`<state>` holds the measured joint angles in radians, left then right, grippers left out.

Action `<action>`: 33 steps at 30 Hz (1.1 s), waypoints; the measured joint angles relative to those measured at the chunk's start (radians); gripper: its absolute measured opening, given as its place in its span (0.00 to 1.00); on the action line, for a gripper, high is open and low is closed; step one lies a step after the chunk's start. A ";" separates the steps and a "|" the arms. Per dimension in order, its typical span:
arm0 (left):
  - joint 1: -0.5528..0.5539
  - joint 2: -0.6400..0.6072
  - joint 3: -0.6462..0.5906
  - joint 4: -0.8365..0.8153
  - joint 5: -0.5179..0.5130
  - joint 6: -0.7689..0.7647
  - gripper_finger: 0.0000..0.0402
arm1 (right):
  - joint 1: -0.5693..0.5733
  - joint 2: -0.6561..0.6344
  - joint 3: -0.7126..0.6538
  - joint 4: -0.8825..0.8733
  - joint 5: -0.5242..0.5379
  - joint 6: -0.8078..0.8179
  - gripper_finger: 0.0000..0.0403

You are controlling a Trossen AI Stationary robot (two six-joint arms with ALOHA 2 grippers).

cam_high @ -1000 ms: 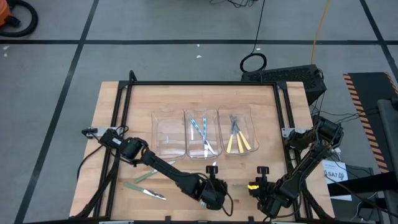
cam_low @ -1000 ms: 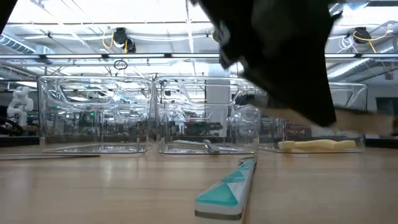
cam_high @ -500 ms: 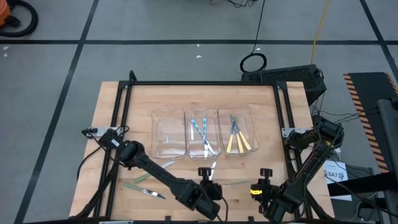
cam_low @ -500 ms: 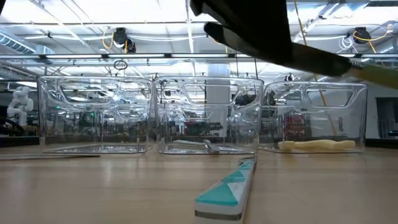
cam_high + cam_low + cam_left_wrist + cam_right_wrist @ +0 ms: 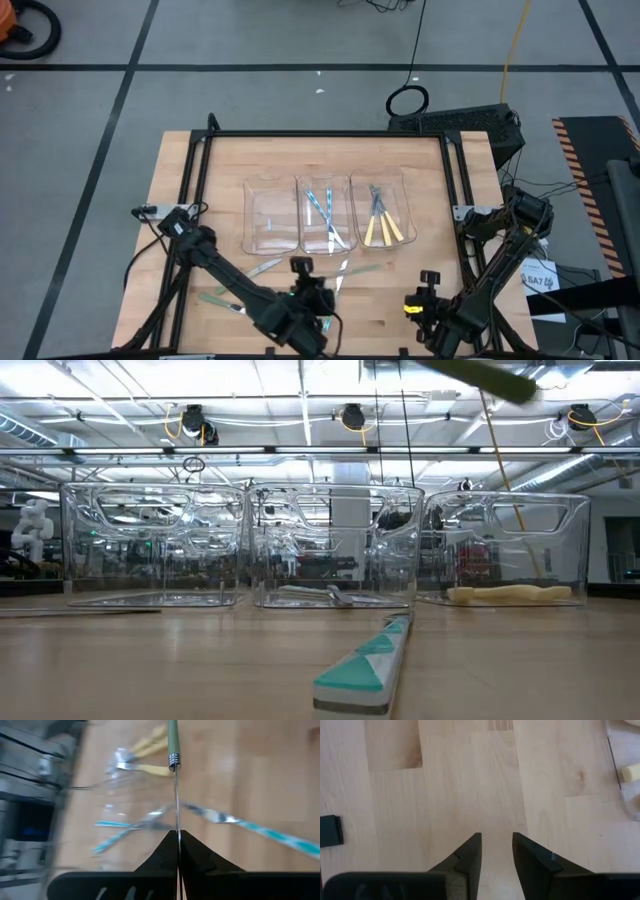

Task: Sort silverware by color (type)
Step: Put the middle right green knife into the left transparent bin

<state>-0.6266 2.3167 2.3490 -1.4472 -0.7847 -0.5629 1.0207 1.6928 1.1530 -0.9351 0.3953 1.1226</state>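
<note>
My left gripper [image 5: 178, 836] is shut on a green-handled piece of silverware [image 5: 173, 740], which it carries above the near middle of the table [image 5: 200, 170]. In the high view the green handle [image 5: 366, 267] shows in front of the bins. In the low view it crosses the top of the picture [image 5: 480, 375]. My right gripper [image 5: 496, 851] stands open over bare wood at the near right, with nothing between its fingers. A light-blue-handled piece [image 5: 365, 665] lies flat on the table near the front. My left gripper pinches the thin silvery metal end [image 5: 177, 822] of the green-handled piece between its two fingers. The piece runs straight out along the line of the fingers, its green handle at the far end. It is lifted clear of the table.
Three clear bins stand in a row mid-table. The left one [image 5: 270, 215] looks almost bare. The middle one [image 5: 325, 215] holds light-blue pieces and the right one [image 5: 385, 210] holds yellow ones. Green-handled pieces [image 5: 225, 295] lie loose at the near left.
My left gripper has risen with the green-handled piece, leaving the low view at the top. It has swung toward the table's left, and the green handle now lies nearer the bins.
</note>
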 joint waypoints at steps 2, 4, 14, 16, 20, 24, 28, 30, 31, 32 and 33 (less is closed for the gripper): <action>-0.005 -0.035 0.000 -0.076 -0.048 -0.028 0.01 | 0.003 0.000 0.000 0.000 0.000 0.000 0.26; -0.009 -0.067 0.000 -0.122 -0.090 -0.064 0.01 | 0.003 0.000 0.000 0.001 0.000 0.001 0.26; -0.024 -0.289 -0.001 -0.123 -0.211 0.008 0.01 | 0.003 0.000 0.000 0.008 0.002 -0.004 0.26; -0.024 -0.335 0.000 -0.123 -0.232 0.009 0.01 | 0.003 0.000 0.000 0.010 0.002 -0.004 0.26; -0.036 -0.391 0.000 -0.123 -0.264 -0.006 0.01 | 0.003 0.000 0.000 0.010 0.002 -0.009 0.26; -0.058 -0.410 -0.030 -0.124 -0.290 -0.036 0.01 | 0.003 0.000 0.000 0.011 0.002 -0.009 0.26; -0.093 -0.433 -0.185 -0.123 -0.355 -0.140 0.01 | 0.003 0.000 0.000 0.016 0.003 -0.009 0.26; -0.105 -0.460 -0.300 -0.124 -0.377 -0.232 0.01 | 0.003 0.000 0.000 0.017 0.003 -0.009 0.26; -0.108 -0.482 -0.368 -0.123 -0.391 -0.290 0.01 | 0.003 0.000 0.000 0.018 0.003 -0.009 0.26; -0.115 -0.509 -0.439 -0.125 -0.401 -0.359 0.01 | 0.003 0.000 -0.001 0.018 0.004 -0.009 0.26; -0.123 -0.535 -0.505 -0.124 -0.415 -0.430 0.01 | 0.003 0.000 -0.001 0.018 0.005 -0.009 0.26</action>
<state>-0.7493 1.7818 1.8444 -1.5714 -1.1998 -0.9931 1.0241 1.6928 1.1522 -0.9169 0.4002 1.1138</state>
